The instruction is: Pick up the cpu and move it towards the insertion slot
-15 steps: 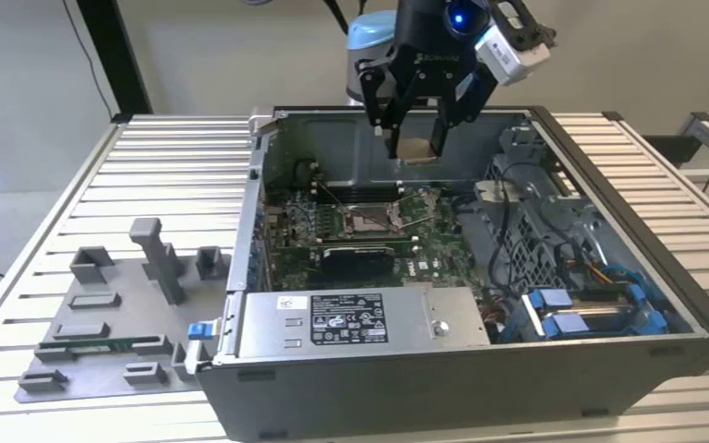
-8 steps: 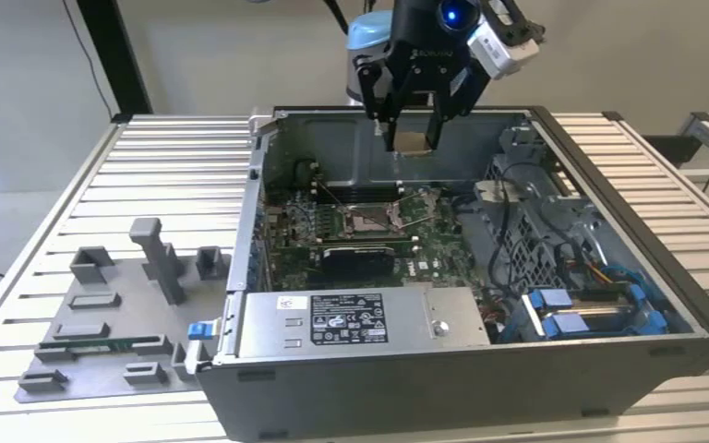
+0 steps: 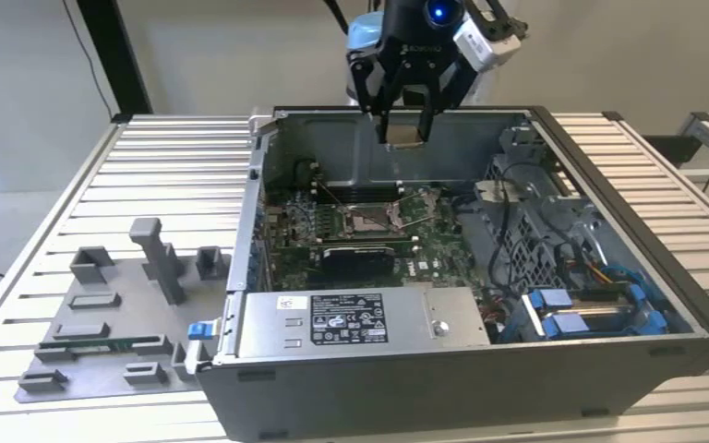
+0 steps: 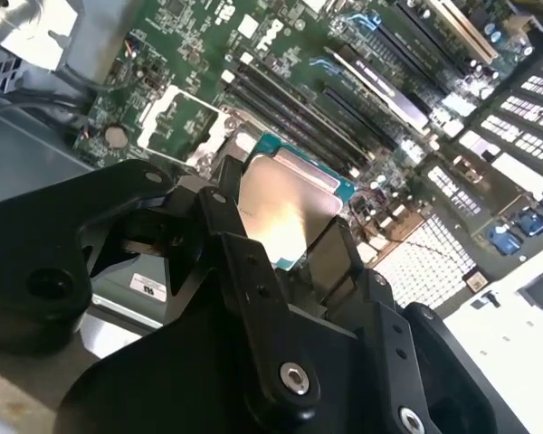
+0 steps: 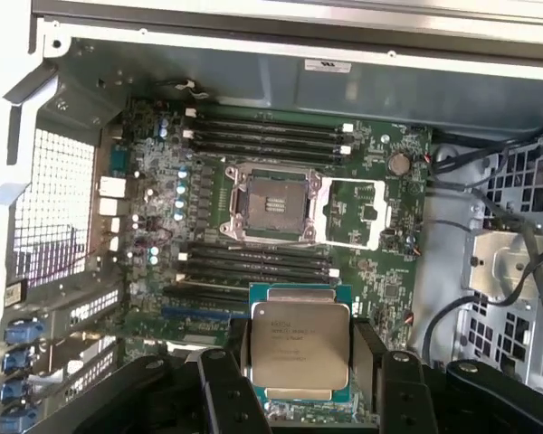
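The cpu (image 5: 300,348), a flat square chip with a silvery top face and a teal edge, is clamped between the two black fingers (image 5: 238,357) of my gripper (image 5: 300,362). In the exterior view, my gripper (image 3: 406,125) hangs above the back wall of the open computer case with the cpu (image 3: 406,140) in it. The insertion slot (image 5: 270,201) has a silver frame and a brownish centre, and its plate is flipped open beside it. It lies on the green motherboard, below and ahead of the chip. The exterior view puts the insertion slot (image 3: 373,219) mid-board. In the second wrist view the cpu (image 4: 285,208) catches the light.
The case walls (image 3: 330,138) ring the board. A grey power supply (image 3: 354,318) sits at the front, and drive bays with blue clips (image 3: 589,309) and cables on the exterior view's right. A grey fixture tray (image 3: 96,305) holding a green memory stick (image 3: 96,346) lies on the slatted table (image 3: 170,175).
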